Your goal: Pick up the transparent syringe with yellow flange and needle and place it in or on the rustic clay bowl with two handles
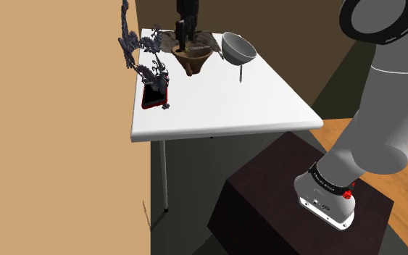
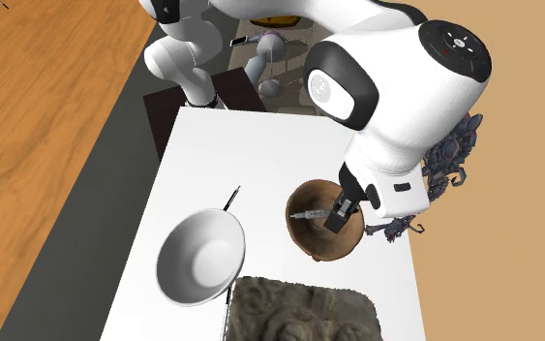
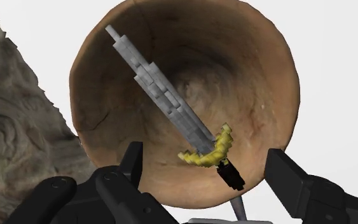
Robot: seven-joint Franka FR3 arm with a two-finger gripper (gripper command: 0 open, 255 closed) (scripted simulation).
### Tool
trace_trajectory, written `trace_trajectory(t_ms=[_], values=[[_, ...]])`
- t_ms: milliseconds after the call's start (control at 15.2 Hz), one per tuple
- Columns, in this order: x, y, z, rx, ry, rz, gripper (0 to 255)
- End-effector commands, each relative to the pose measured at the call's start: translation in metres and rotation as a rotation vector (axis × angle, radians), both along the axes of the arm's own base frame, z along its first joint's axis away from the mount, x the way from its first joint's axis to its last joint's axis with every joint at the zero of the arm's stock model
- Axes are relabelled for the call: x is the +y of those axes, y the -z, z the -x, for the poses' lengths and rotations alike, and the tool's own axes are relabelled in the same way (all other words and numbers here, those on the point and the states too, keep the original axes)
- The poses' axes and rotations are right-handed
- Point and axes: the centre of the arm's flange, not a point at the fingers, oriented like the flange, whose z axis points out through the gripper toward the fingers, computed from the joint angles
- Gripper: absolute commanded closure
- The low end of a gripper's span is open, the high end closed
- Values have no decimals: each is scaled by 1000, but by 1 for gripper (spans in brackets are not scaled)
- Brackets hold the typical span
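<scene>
Lying in one bowl (image 3: 260, 83), one syringe (image 3: 165, 102)

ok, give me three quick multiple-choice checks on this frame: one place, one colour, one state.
1. Where is the syringe?
A) on the floor
B) inside the brown bowl
C) on the robot's stand

2. What colour is the syringe's flange?
A) yellow
B) red
C) blue

3. How does the gripper stand?
A) shut on the syringe
B) shut on nothing
C) open

Answers:
1 B: the wrist view shows it lying slanted in the bowl's hollow.
2 A: the curved collar near the end closest to the gripper is yellow.
3 C: the two fingers stand apart on either side of the syringe, not touching it.
</scene>
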Motion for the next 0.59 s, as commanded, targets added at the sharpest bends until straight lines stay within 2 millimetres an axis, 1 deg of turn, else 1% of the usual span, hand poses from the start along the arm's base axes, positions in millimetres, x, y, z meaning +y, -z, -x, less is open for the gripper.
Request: trace_trajectory(t_ms=[0,132,330,396,528], values=[[0,0,0,0,0,0,0],[0,0,0,0,0,0,0],[4,-39,3,0,0,0,0],[5,-50,4,0,0,0,0],[5,-50,4,0,0,0,0]])
